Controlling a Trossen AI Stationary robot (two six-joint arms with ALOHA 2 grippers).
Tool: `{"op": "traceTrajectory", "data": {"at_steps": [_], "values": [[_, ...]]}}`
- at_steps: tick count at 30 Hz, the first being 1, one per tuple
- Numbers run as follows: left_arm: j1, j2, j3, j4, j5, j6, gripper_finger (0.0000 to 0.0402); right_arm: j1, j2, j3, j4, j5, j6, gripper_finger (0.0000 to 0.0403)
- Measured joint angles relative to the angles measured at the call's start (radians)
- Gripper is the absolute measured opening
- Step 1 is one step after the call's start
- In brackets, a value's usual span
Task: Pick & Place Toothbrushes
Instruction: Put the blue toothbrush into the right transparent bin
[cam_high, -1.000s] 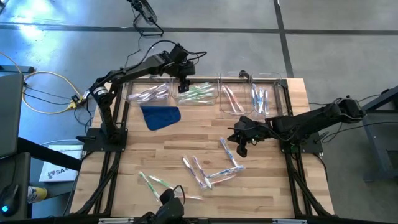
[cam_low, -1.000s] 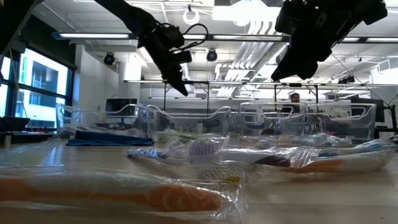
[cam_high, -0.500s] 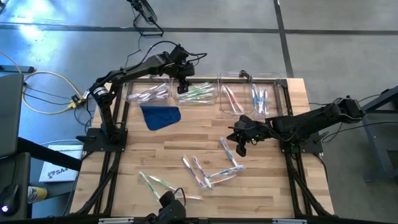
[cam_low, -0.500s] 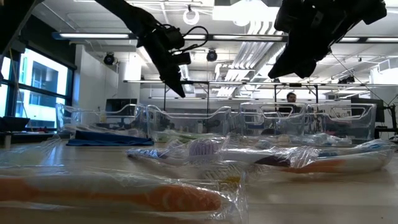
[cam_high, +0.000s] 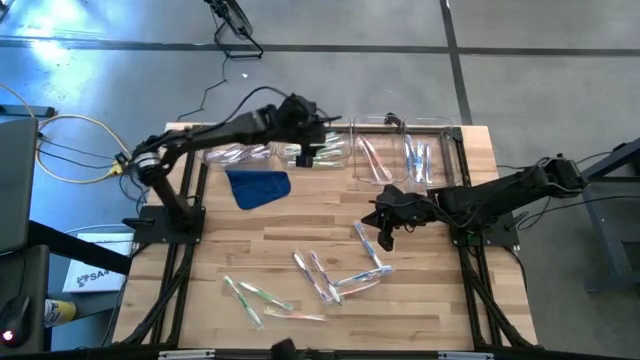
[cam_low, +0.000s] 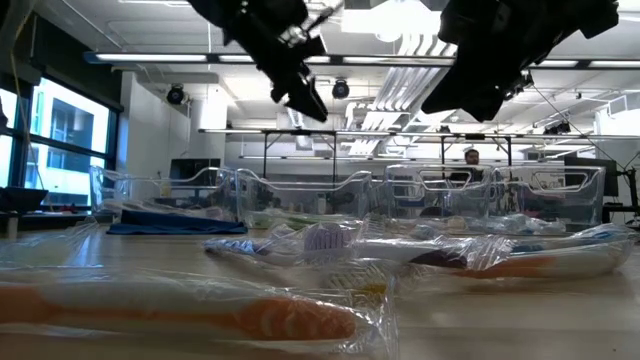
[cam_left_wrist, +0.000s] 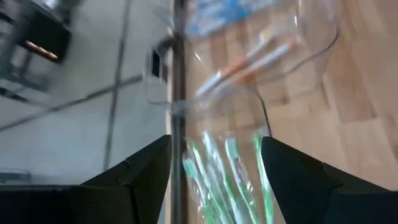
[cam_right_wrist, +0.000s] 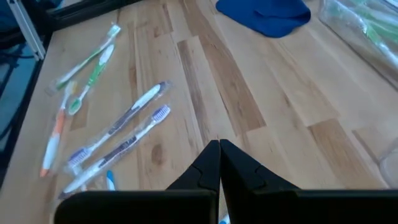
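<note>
Several wrapped toothbrushes (cam_high: 335, 278) lie flat on the wooden table near its middle, and more (cam_high: 248, 296) lie at the near left. Others lie inside the clear bins along the far edge: green ones (cam_left_wrist: 224, 180), pink ones (cam_left_wrist: 249, 62), blue ones (cam_high: 418, 158). My left gripper (cam_high: 308, 155) hangs open and empty above the bin of green toothbrushes (cam_high: 318, 150). My right gripper (cam_high: 385, 238) is shut and empty, held above the table just right of the middle, over a toothbrush (cam_high: 364, 240).
A crumpled blue cloth (cam_high: 258, 187) lies at the far left, in front of the bins. A row of clear bins (cam_low: 330, 195) lines the far edge. Bare wood (cam_high: 300, 225) lies between the cloth and the loose toothbrushes. A person (cam_low: 472, 157) shows far behind the table.
My left gripper has swung toward the table's right edge along the row of bins and has risen a little, rolling somewhat. It stays above the bins.
</note>
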Motion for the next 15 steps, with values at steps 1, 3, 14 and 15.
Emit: {"op": "traceTrajectory", "data": {"at_steps": [1, 3, 14, 15], "values": [[-0.008, -0.029, -0.035, 0.031, -0.001, -0.013, 0.0241, 0.0, 0.0, 0.0, -0.001, 0.0, 0.012, 0.0002], [-0.018, -0.099, -0.113, 0.065, -0.004, -0.048, 0.0241, 0.0, 0.0, 0.0, -0.001, 0.0, 0.016, 0.0002], [-0.196, -0.499, -0.589, 0.304, -0.197, -0.154, 0.0241, 0.002, 0.0, 0.0, -0.009, -0.019, 0.113, 0.0002], [-0.217, -0.534, -0.618, 0.315, -0.207, -0.154, 0.0241, 0.004, 0.0, 0.0, -0.009, -0.026, 0.124, 0.0002]]}}
